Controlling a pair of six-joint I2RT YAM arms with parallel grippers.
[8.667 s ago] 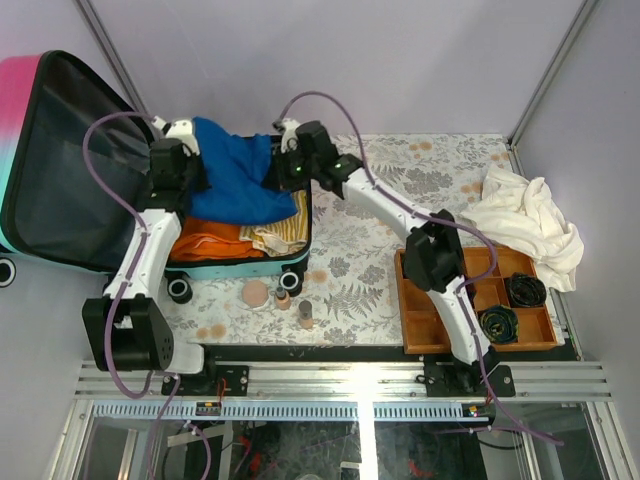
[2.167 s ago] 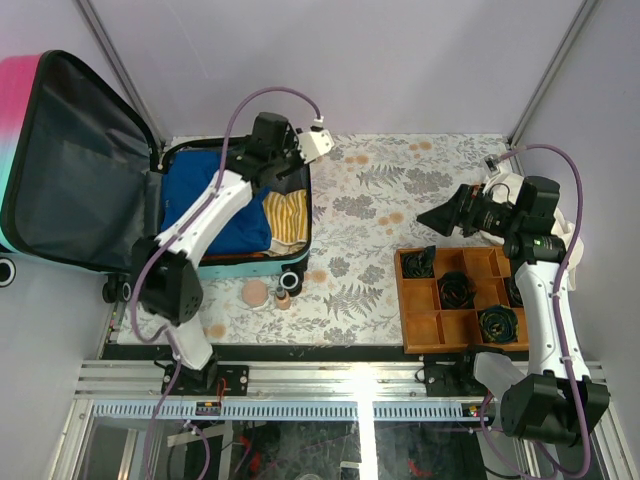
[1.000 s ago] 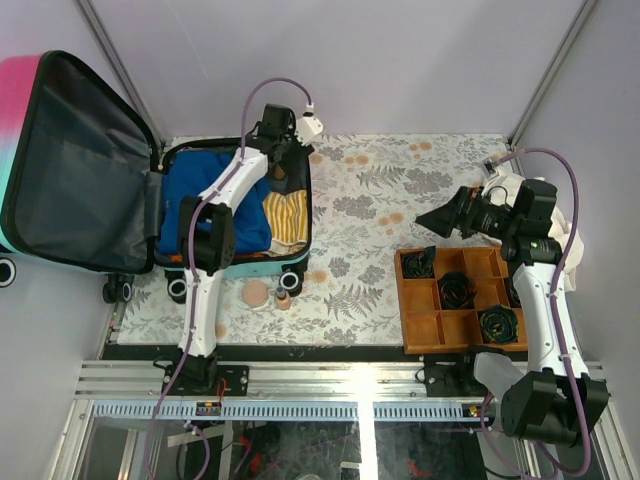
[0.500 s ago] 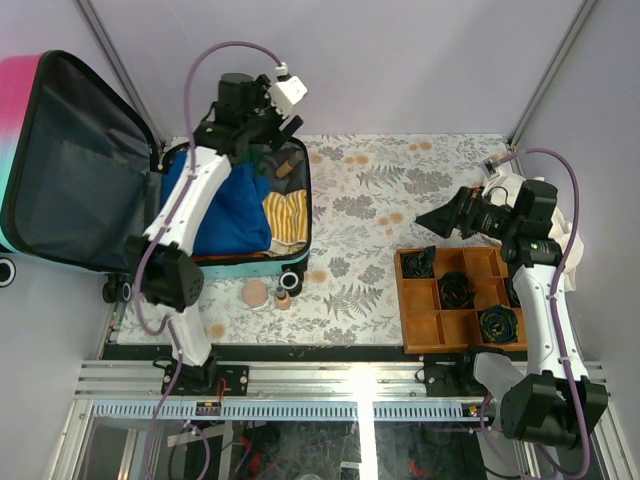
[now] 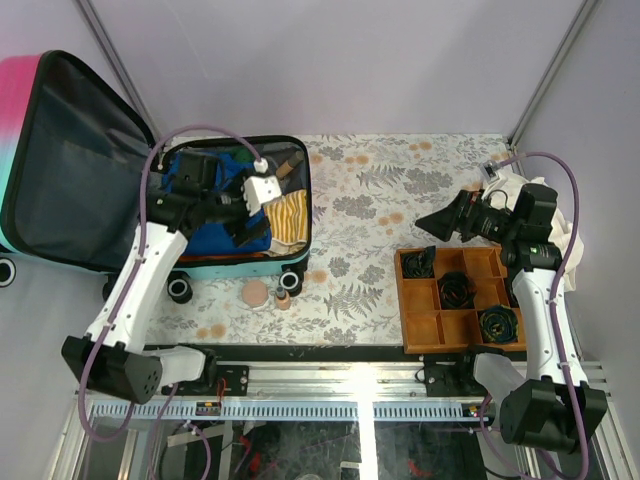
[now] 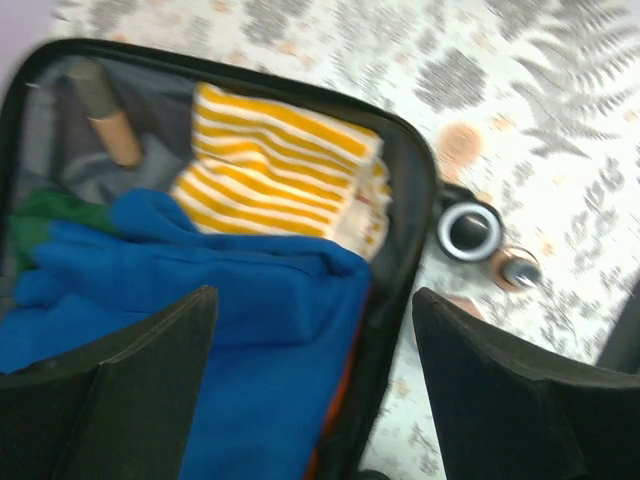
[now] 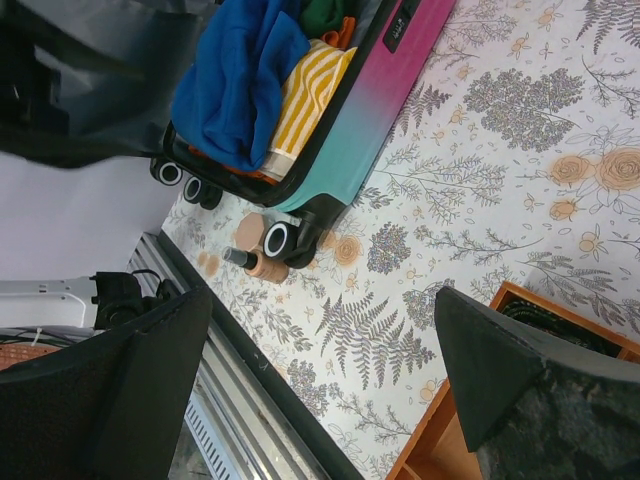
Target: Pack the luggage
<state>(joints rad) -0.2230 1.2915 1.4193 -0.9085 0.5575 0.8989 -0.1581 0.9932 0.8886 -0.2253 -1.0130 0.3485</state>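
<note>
The luggage [image 5: 60, 170] lies open at the table's left, its lid propped back and dark lining showing. Its base holds a blue cloth [image 5: 215, 230], a yellow striped cloth [image 5: 288, 215] and a brown tube [image 5: 290, 165] at the far right corner. My left gripper [image 5: 243, 222] hovers over the base, open and holding nothing. In the left wrist view it [image 6: 312, 300] sits above the blue cloth [image 6: 200, 300] and the luggage's near rim [image 6: 400, 250]. My right gripper [image 5: 440, 220] hangs open and empty over the table's right half, seen above bare tablecloth [image 7: 322, 300].
A round compact [image 5: 256, 293] and a small bottle [image 5: 283, 298] stand on the cloth in front of the luggage's wheels [image 5: 292, 281]. A wooden compartment tray [image 5: 420, 330] with black cable coils sits front right. A white cloth [image 5: 572, 220] lies behind the right arm.
My left gripper has pulled away from the luggage's far right corner, risen, and swung back toward the near side over the blue cloth. The right arm has moved to the right and is now still.
</note>
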